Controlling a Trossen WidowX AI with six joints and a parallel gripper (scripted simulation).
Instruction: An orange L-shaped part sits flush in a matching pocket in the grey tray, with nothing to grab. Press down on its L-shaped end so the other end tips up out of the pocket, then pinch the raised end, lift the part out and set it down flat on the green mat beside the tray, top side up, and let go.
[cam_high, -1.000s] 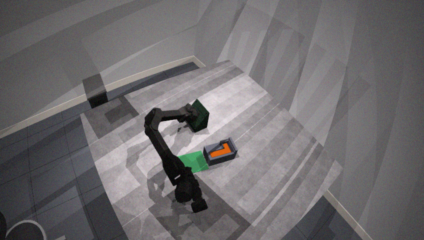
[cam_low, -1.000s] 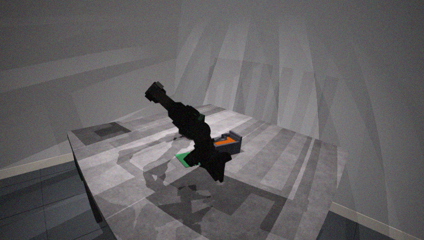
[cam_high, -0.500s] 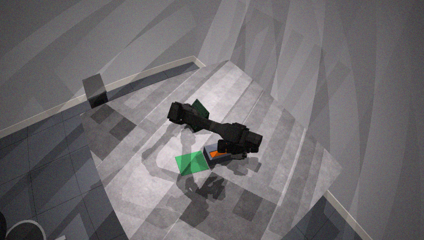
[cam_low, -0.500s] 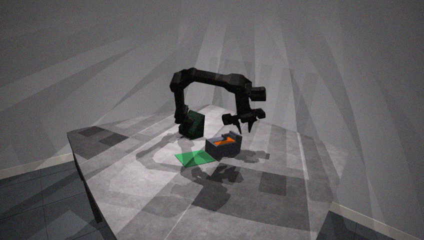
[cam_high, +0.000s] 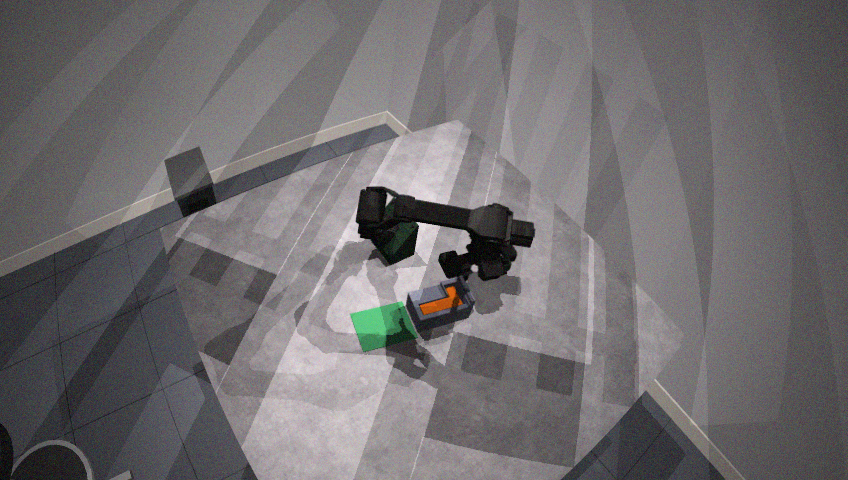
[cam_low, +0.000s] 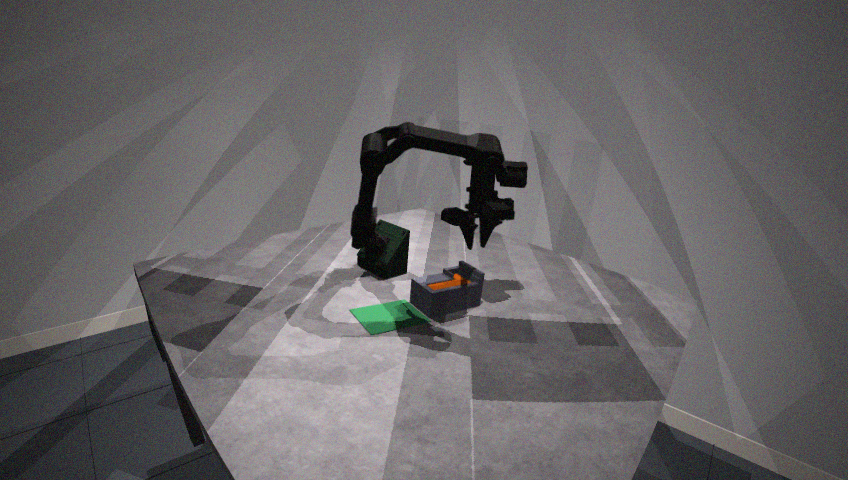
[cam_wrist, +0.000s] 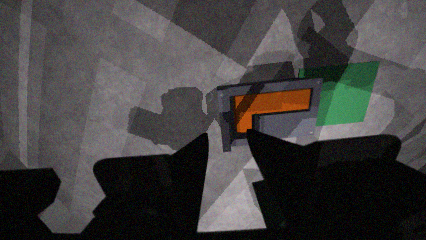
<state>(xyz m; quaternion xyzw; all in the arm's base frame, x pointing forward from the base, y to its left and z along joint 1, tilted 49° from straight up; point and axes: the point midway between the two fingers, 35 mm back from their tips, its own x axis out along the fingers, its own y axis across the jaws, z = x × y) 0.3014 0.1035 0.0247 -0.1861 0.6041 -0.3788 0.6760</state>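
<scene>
The orange L-shaped part (cam_high: 440, 305) (cam_low: 443, 286) (cam_wrist: 272, 101) lies flat in the pocket of the grey tray (cam_high: 425, 293) (cam_low: 441, 305) (cam_wrist: 287, 124). Its L-shaped end is at the right in the top and exterior views and at the left in the wrist view, beside the tray's raised end wall. The green mat (cam_high: 373, 327) (cam_low: 380, 318) (cam_wrist: 346, 102) is bare and lies left of the tray in the top and exterior views. My gripper (cam_low: 476, 246) (cam_wrist: 227, 135) points down, partly open and empty, above and behind the tray's raised-wall end. The fingertips touch nothing.
A dark green block (cam_high: 397, 243) (cam_low: 393, 252) stands at the arm's base, behind the mat. A grey box (cam_high: 190, 178) stands beyond the table at the left in the top view. Dark arm shadows cross the mat and the tray.
</scene>
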